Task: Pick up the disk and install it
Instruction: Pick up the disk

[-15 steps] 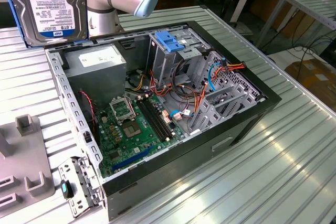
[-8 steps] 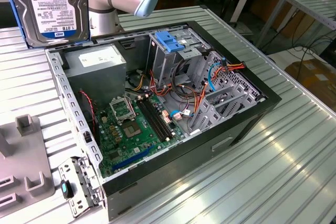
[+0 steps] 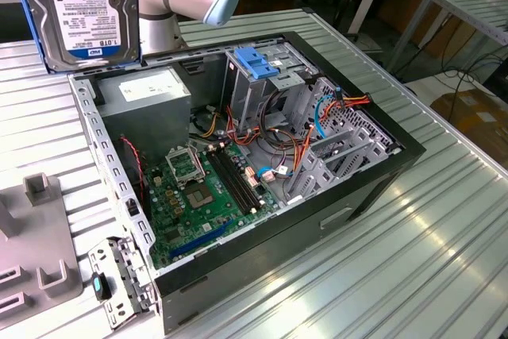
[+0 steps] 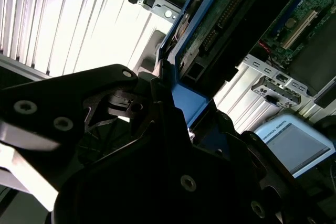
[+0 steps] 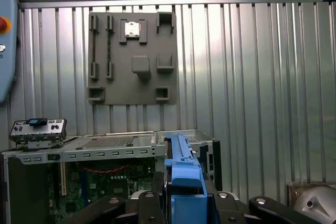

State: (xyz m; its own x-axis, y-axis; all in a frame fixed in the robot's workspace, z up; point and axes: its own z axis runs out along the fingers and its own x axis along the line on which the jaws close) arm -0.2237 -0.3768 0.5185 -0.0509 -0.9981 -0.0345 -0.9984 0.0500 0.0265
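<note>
Second wrist view: gripper [image 4: 191, 106] jaws are closed tight on the disk [image 4: 220, 19], pinching its blue bracket [image 5: 181, 174] at one end, so the slab sticks out ahead of the gripper w/ the circuit-board side showing. Exterior view has the disk held up in the air, label face on show, above the back corner of the computer case [image 3: 381, 172], approx over the power supply [image 3: 147, 93]; nothing but the gripper seems to touch it. Below the gripper the case lies open on the ribbed table [image 3: 413, 260]. The motherboard [image 3: 198, 188] sits low inside. The drive cage [image 3: 246, 89] w/ its blue plate [image 3: 258, 61] is further off, across the case from the held disk. Red, orange & blue cables [image 3: 298, 144] are bunched just beside the cage. My read: pick done, install not yet; disk is mid-carry. To do it well: the hold is on plastic at one end only, so the long slab could lever or twist. Keep the grip firm, move slow, no jerks. Get the disk square to the cage opening, bracket edges parallel to the slot, before closing in. Cables beside the cage are the likely snag, so stay clear. Can't tell from here which bay is free.
</note>
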